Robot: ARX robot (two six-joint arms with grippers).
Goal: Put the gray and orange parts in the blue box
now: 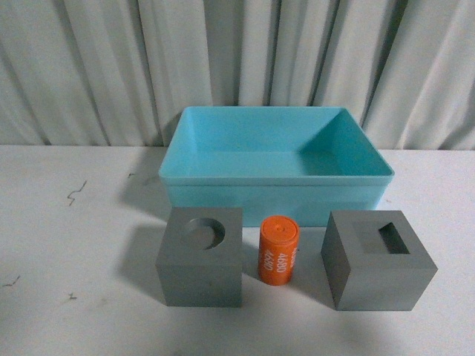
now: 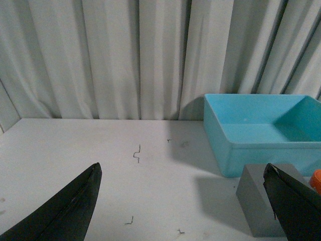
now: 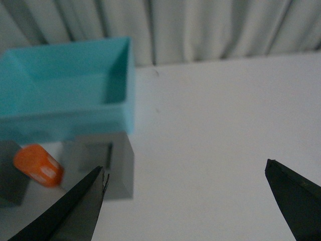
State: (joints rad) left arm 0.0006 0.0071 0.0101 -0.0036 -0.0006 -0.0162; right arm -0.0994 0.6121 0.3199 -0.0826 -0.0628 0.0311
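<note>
Lining up just in front of the blue box (image 1: 274,194), the round-recess gray cube (image 1: 200,261), orange cylinder (image 1: 277,250) and rectangular-recess gray cube (image 1: 378,261) need only short transfers. The left end effector (image 2: 181,168) and right end effector (image 3: 185,166) gape wide, empty.

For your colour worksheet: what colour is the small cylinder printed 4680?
The small printed cylinder is orange, clearest in front view.

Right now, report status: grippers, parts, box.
Left gripper, right gripper open, empty. Round-recess cube, rectangular-recess cube, orange cylinder outside blue box, in front. Box empty, path clear.
</note>
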